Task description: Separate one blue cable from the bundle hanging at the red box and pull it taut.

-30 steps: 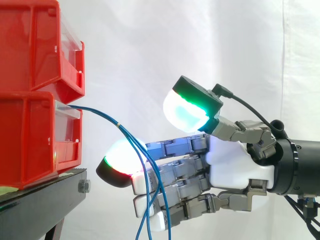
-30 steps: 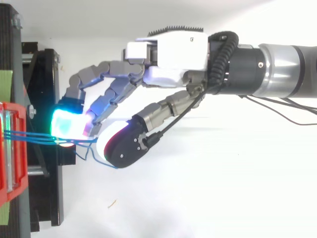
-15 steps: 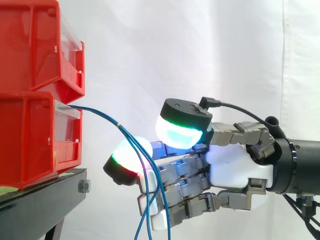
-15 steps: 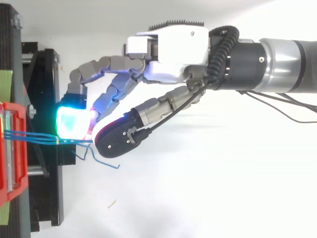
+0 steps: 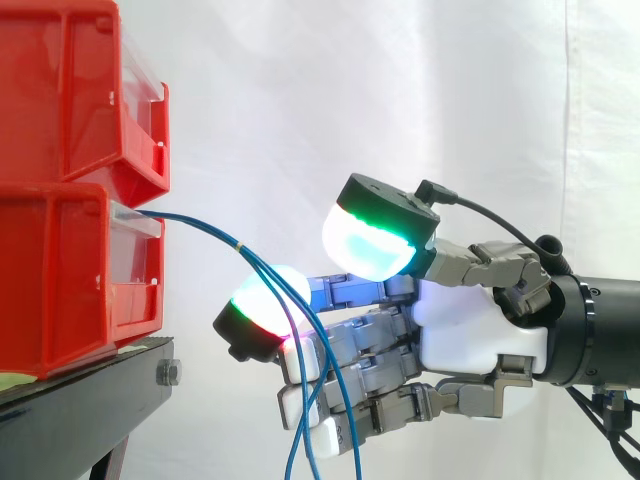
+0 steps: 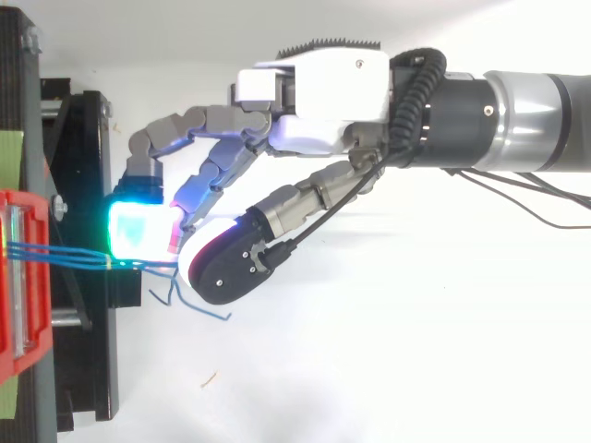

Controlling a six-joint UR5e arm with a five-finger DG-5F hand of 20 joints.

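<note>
While red bins [image 5: 70, 180] are sitting stacked on a black stand [image 5: 80, 400], the hand [image 5: 470, 330] is reaching in from the right, its thumb [image 5: 375, 235] standing apart above loosely bent fingers [image 5: 350, 350] and gripping nothing. Blue cables [image 6: 69, 257] are running from the lower bin and hanging down across the fingers.

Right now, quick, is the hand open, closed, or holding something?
Hand: open; blue cables run across its fingers, none pinched.

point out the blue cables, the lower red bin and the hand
blue cables [image 5: 200, 228]: side view, on the span leaving the bin
lower red bin [image 5: 60, 270]: side view, its side wall
hand [image 5: 470, 330]: side view, white palm
</note>
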